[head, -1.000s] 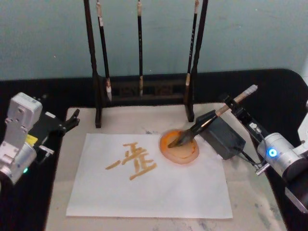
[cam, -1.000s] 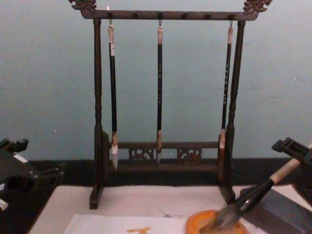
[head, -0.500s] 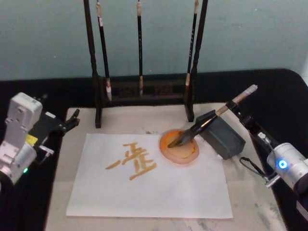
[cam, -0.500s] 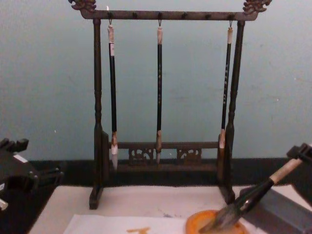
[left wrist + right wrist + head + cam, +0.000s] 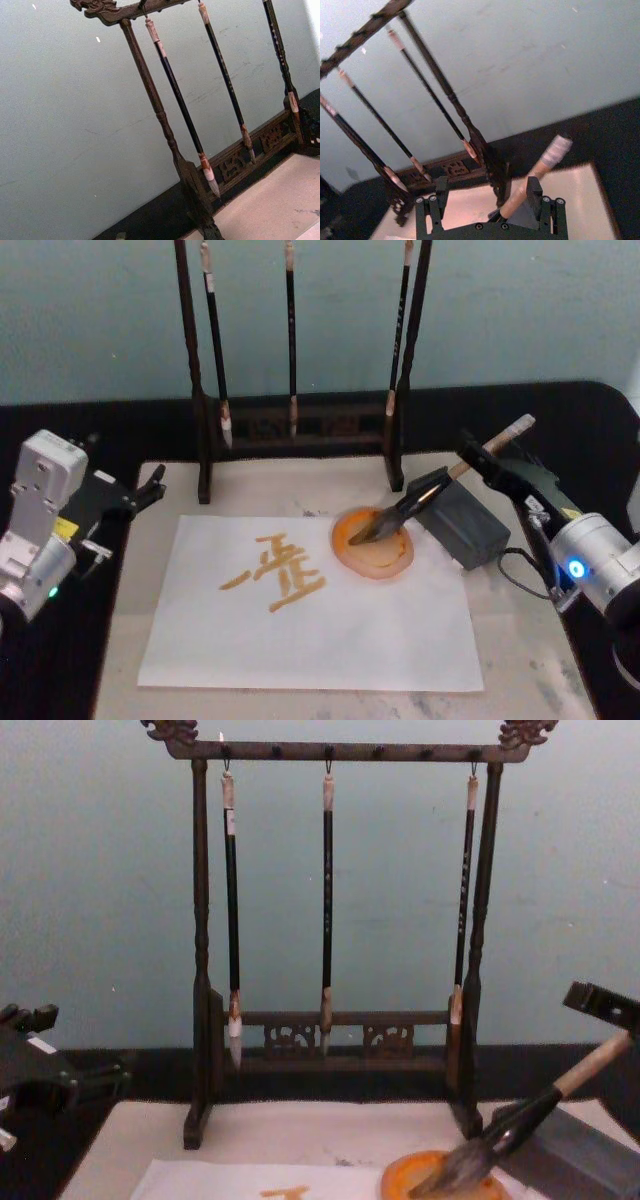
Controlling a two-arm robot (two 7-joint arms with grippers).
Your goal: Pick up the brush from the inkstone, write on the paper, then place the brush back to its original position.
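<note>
From the head view, the brush (image 5: pixel 425 492) lies slanted with its dark tuft in the round orange inkstone (image 5: pixel 373 543) and its handle propped across the grey block (image 5: pixel 459 521). The inkstone sits on the right edge of the paper (image 5: pixel 310 630), which carries orange strokes. The right gripper (image 5: pixel 478 457) is above the pale upper handle. The left gripper (image 5: pixel 148 487) is parked at the table's left edge; its fingers stand open.

In the right wrist view, the fingers (image 5: pixel 534 192) stand open above the handle without pinching it.

From the chest view, the tuft rests inside the dish. The handle looks stiff and light and the bristles soft, so the pale handle is the place to grip.
</note>
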